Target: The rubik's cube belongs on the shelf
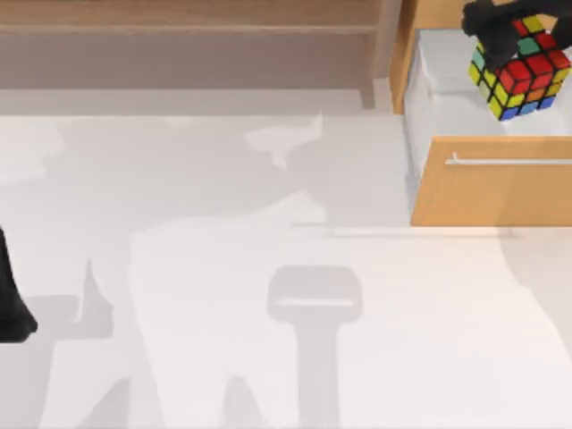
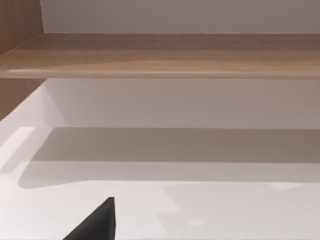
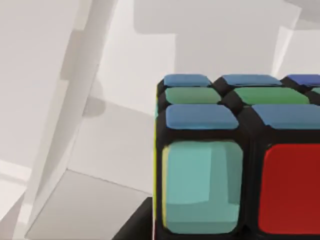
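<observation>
The rubik's cube (image 1: 523, 76) hangs tilted at the far right, over the open drawer of the cabinet, with red, green, yellow and blue stickers showing. My right gripper (image 1: 524, 31) is shut on it from above, its dark body wrapping the cube's far side. In the right wrist view the cube (image 3: 235, 165) sits very close, with the pale drawer floor below it. The shelf (image 1: 179, 31) is a long light-brown board along the far edge, left of the cabinet, with an upright post (image 1: 386, 45) at its right end. It appears again as the shelf (image 2: 160, 55) in the left wrist view.
The orange-wood cabinet's drawer front (image 1: 496, 192) with its metal bar handle (image 1: 509, 162) juts toward the table's middle at the right. The drawer's white inside (image 1: 442, 89) lies under the cube. My left arm (image 1: 13, 304) is parked at the left edge of the white table (image 1: 268, 357).
</observation>
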